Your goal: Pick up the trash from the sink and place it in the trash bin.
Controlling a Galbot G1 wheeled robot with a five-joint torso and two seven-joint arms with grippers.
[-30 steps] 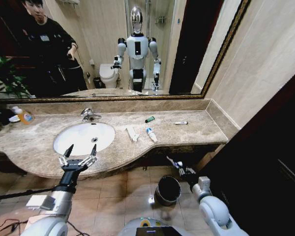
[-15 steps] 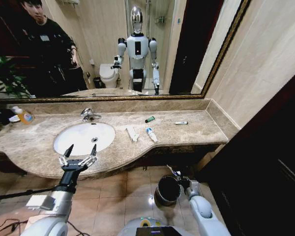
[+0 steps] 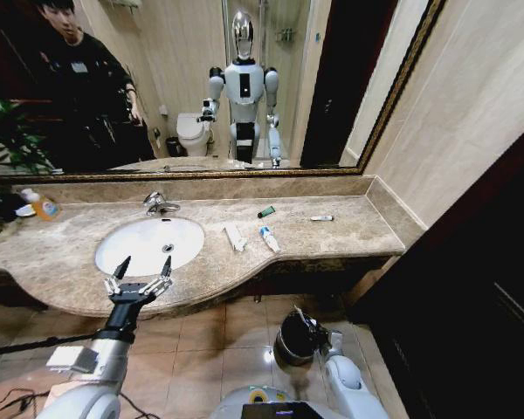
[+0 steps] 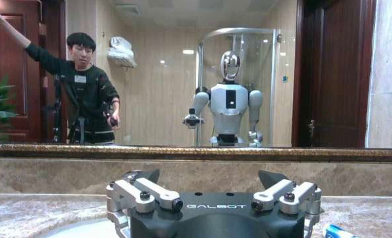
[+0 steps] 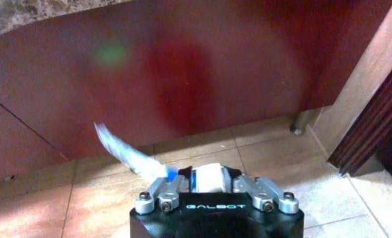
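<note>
My right gripper (image 3: 309, 326) hangs low over the dark round trash bin (image 3: 284, 342) on the floor. In the right wrist view this gripper (image 5: 206, 180) is shut on a white-and-blue tube (image 5: 126, 150) that sticks out to one side. On the counter right of the white oval sink (image 3: 148, 244) lie a flat white packet (image 3: 235, 236), another white-and-blue tube (image 3: 269, 238), a dark green block (image 3: 266, 212) and a thin white stick (image 3: 321, 218). My left gripper (image 3: 141, 276) is open at the counter's front edge by the sink, holding nothing. In its own wrist view the left gripper (image 4: 209, 179) faces the mirror.
A chrome faucet (image 3: 157, 203) stands behind the basin. A bottle of orange liquid (image 3: 42, 206) and a plant sit at the far left. Red-brown cabinet fronts (image 5: 202, 64) close off the space under the counter. A dark door (image 3: 472, 288) stands to the right.
My right arm has dropped and swung left with the tube, from beside the cabinet to over the bin. The left arm has stayed still.
</note>
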